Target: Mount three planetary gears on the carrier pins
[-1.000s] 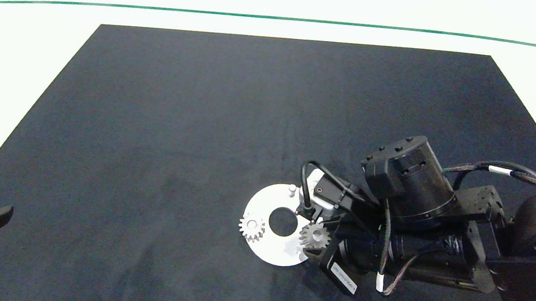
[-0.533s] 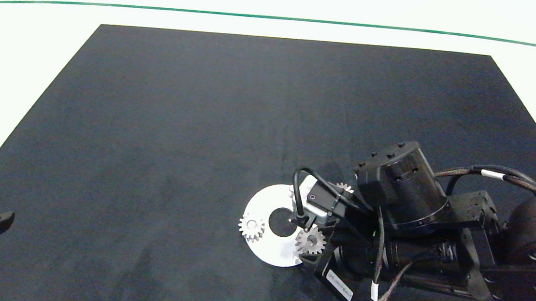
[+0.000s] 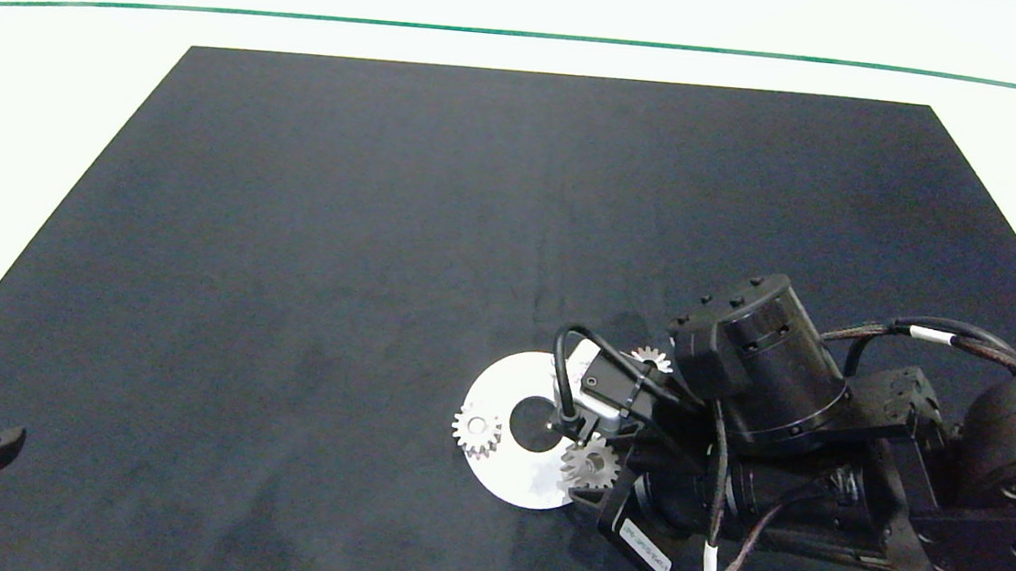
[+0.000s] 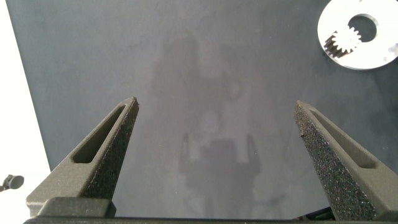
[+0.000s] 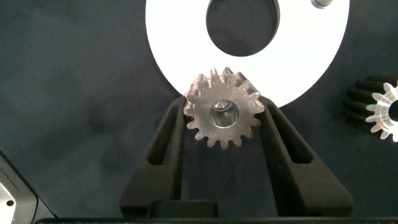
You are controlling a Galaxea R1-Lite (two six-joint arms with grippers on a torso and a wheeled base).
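– Three to fit, and working on the second now: gripping a planetary gear [image 5: 205, 127] in the right hand [image 5: 224, 104], closing on its teeth from both sides, right at the rim of the white disc [image 5: 180, 68].

– Sitting on its carrier pin [image 5: 221, 113], or just hovering over it?

– Still hovering, judging by the grey stud showing deep below the bore, though not telling how far down. So: pressing straight down, keeping the gear flat, then opening only a little before lifting clear, avoiding dragging it back off.

– Minding the neighbours?

– Leaving alone the first gear [image 3: 476, 431], already sitting on the disc on the side away from the arm. After that, probably going for the loose gear [image 3: 651, 358] lying on the dark mat [image 3: 290, 257] just beside the disc, and aiming it at the bare pin [image 5: 321, 2].

– Needing the left hand [image 4: 214, 109]?

– Hardly. Idling well apart from the disc, high above the table [image 3: 28, 96], spread wide and holding nothing.

– Reading anything?

– Spotting a white label [image 3: 646, 544] on the right wrist, but failing to make out the print. Finding no legible brand or writing elsewhere.
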